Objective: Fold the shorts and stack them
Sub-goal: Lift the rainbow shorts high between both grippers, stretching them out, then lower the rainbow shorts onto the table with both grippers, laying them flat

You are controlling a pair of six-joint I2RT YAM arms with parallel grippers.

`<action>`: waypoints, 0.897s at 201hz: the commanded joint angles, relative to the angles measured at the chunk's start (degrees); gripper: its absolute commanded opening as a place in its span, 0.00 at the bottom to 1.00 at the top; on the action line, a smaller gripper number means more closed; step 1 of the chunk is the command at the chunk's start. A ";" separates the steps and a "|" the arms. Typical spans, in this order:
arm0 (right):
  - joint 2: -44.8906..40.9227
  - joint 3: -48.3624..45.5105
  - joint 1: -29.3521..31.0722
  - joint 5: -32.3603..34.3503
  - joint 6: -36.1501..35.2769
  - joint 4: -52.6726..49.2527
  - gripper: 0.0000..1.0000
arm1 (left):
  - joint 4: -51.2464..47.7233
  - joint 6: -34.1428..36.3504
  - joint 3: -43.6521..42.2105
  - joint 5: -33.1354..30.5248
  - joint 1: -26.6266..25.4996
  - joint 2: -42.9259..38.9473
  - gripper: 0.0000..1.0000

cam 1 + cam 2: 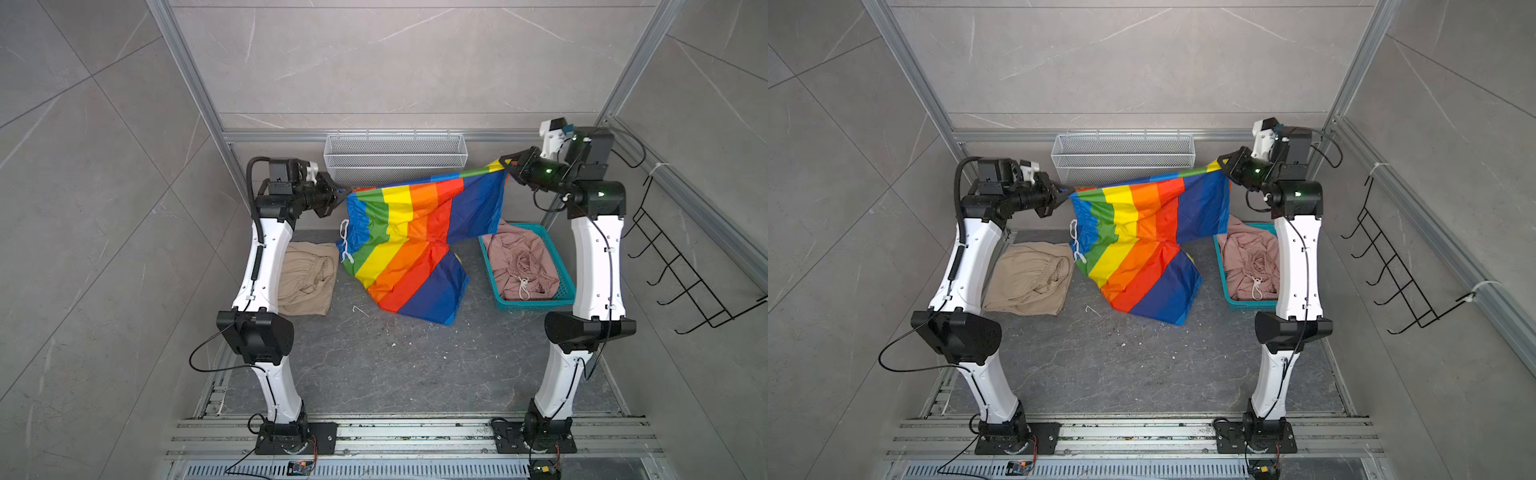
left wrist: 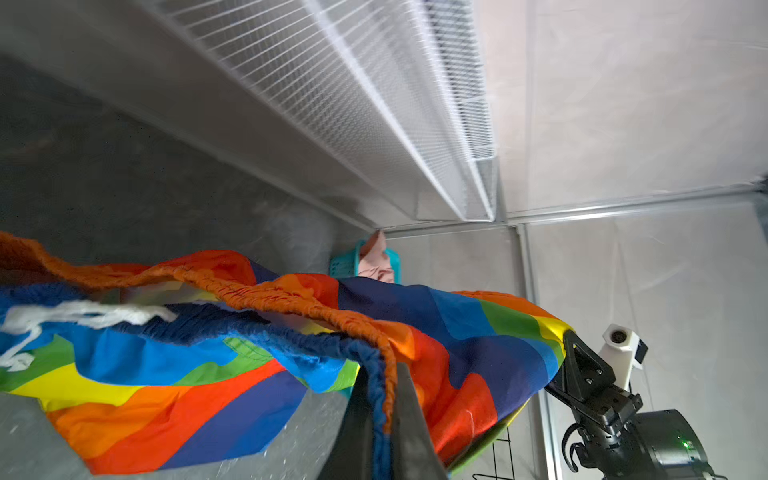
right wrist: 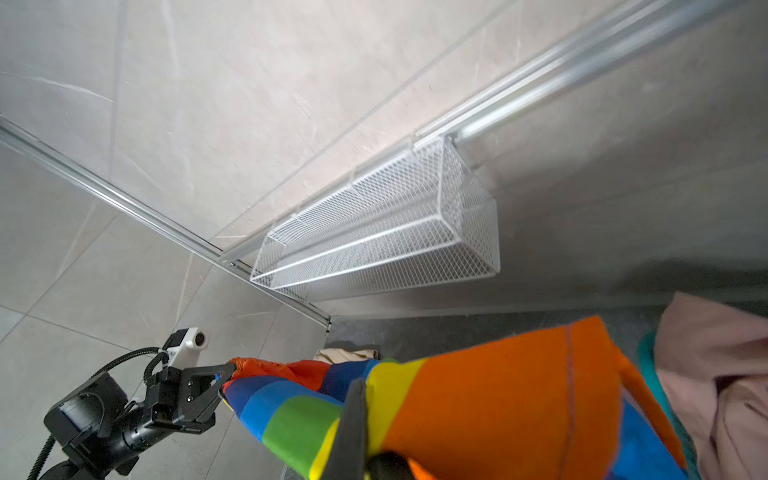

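The rainbow-striped shorts [image 1: 415, 232] [image 1: 1142, 232] hang stretched in the air between both grippers, and the lower leg touches the dark floor. My left gripper [image 1: 347, 192] [image 2: 382, 374] is shut on the elastic waistband's end. My right gripper [image 1: 503, 164] [image 3: 365, 407] is shut on a yellow-and-orange leg corner, higher and farther back. Beige shorts [image 1: 307, 278] [image 1: 1030, 278] lie folded on the floor by the left arm. Pink shorts [image 1: 519, 262] [image 1: 1250, 262] are crumpled in the teal basket [image 1: 536, 305] on the right.
A white mesh basket [image 1: 395, 153] hangs on the back wall just behind the stretched shorts. A black wire rack [image 1: 673, 266] sticks out from the right wall. Small white scraps lie on the floor [image 1: 395, 365] in front of the shorts.
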 commanded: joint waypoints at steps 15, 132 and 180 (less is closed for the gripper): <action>-11.28 -13.65 -4.70 4.38 -0.34 9.23 0.00 | 3.57 1.16 2.65 -0.90 2.82 -1.39 0.00; -48.25 -97.48 -2.09 3.10 -0.44 16.39 0.00 | 1.33 8.79 -75.94 -8.90 3.39 -43.90 0.00; -48.86 -113.24 13.18 10.50 1.84 16.15 0.00 | 2.68 7.00 -89.32 -7.54 3.35 -47.04 0.00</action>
